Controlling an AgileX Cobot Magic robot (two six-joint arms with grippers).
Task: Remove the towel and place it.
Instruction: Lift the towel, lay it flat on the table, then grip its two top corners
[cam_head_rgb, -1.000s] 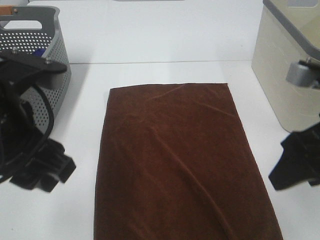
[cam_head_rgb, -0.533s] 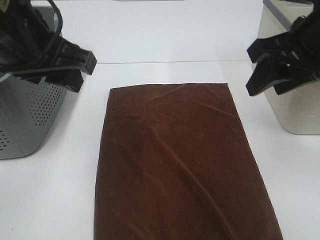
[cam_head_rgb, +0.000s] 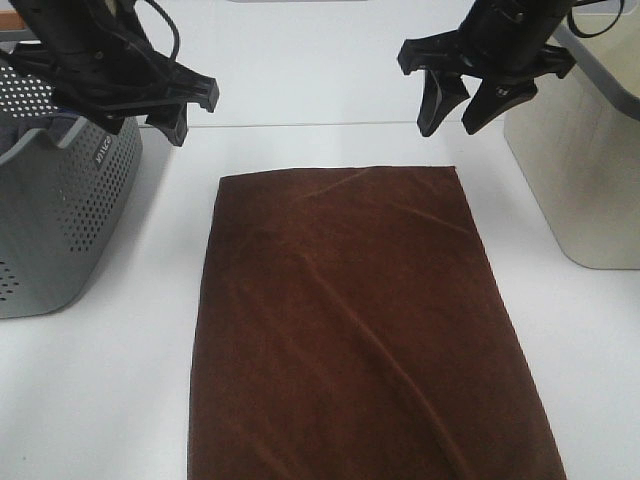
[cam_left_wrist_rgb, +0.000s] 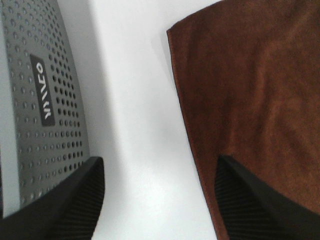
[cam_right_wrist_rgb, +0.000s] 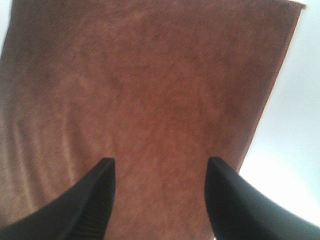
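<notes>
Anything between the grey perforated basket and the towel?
Nothing: bare white tabletop separates the basket from the towel, clearest in the left wrist view; the exterior high view agrees.

You have the towel (cam_head_rgb: 360, 320) flat on the tabletop (cam_head_rgb: 110, 400), centred, its near end running out of the high view. The basket (cam_head_rgb: 50, 220) stands left of it and the bin (cam_head_rgb: 580, 170) right of it, both apart from it. The left fingers (cam_head_rgb: 178, 122) hang above the gap between the basket and the towel's far left corner. The right fingers (cam_head_rgb: 432, 110) hang above its far right end.
</notes>
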